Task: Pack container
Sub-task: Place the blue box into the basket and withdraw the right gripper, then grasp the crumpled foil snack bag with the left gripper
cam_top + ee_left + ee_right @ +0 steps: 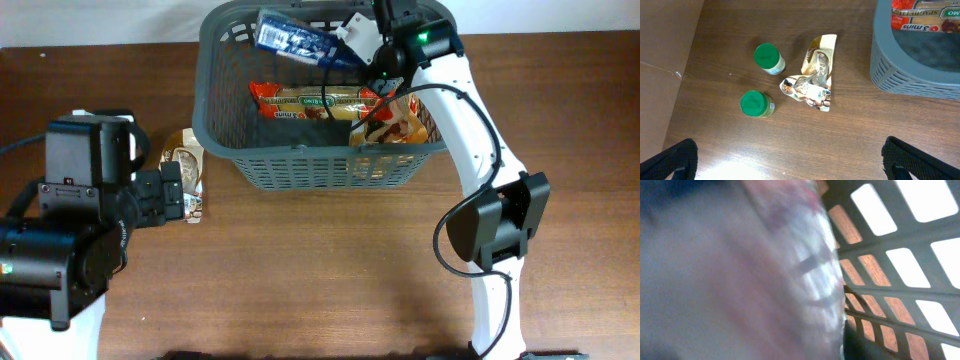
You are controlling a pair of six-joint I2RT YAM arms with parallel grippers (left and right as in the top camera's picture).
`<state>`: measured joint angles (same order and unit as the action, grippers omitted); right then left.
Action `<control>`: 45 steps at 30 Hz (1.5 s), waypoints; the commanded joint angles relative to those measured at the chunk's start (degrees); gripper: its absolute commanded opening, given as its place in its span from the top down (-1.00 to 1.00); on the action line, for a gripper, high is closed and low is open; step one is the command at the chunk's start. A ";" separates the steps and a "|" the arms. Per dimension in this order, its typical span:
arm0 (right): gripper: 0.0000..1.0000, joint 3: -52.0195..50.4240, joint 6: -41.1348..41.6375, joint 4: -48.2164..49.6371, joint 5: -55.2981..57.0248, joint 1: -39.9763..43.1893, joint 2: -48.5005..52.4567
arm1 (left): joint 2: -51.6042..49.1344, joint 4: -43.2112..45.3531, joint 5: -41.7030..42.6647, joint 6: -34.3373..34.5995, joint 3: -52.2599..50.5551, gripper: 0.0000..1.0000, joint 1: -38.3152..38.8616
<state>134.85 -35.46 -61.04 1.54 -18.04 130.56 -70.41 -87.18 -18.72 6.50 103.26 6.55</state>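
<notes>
1. Packing looks about half done: the container (pixel 300 170) sits at the far middle of the desk (pixel 320 270), with an orange noodle packet (pixel 310 100) and a brown snack packet (pixel 400 125) lying inside.
2. Over the container's far side, the right gripper (pixel 372 50) is opening its jaws to release a blue packet (pixel 295 38).
3. Above the desk, the left gripper (pixel 797 165) hovers with jaws wide open and empty.
4. Outside, near the container's left wall, lie one crumpled cream packet (pixel 817 72) and two green-lidded jars (pixel 767 57) (pixel 756 104).
5. Count: one container; four packets, three in or over it and one out; two jars.
</notes>
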 commanded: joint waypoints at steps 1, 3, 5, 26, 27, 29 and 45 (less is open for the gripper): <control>-0.43 0.92 1.90 -0.90 1.77 0.04 0.07 | -0.02 0.11 -0.57 -0.07 -0.15 -0.99 -0.33; -0.69 0.96 2.78 -1.90 1.99 0.04 -0.39 | -0.02 0.11 -0.57 -0.09 -0.15 -0.99 -0.33; -0.69 1.31 5.73 -2.86 2.19 0.07 -1.75 | -0.02 0.11 -0.57 -0.09 -0.15 -0.99 -0.33; -0.94 9.68 39.78 -19.21 -8.04 31.04 -26.23 | -0.02 1.49 -0.55 -0.07 -0.15 -0.99 -0.33; -0.94 9.68 40.50 -20.63 -8.85 33.09 -25.75 | -0.02 2.23 -0.33 -0.07 -0.15 -0.99 -0.33; -0.95 9.68 42.60 -23.52 -8.87 37.13 -24.09 | -0.02 3.96 0.66 -0.07 -0.15 -0.99 -0.33; -0.97 9.68 43.30 -35.69 -8.85 47.32 -9.03 | -11.30 9.31 2.97 -0.17 -0.15 -0.99 -10.75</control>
<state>144.49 7.33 -95.70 -6.22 29.19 119.70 -76.82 -77.93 -19.35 6.50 103.28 0.21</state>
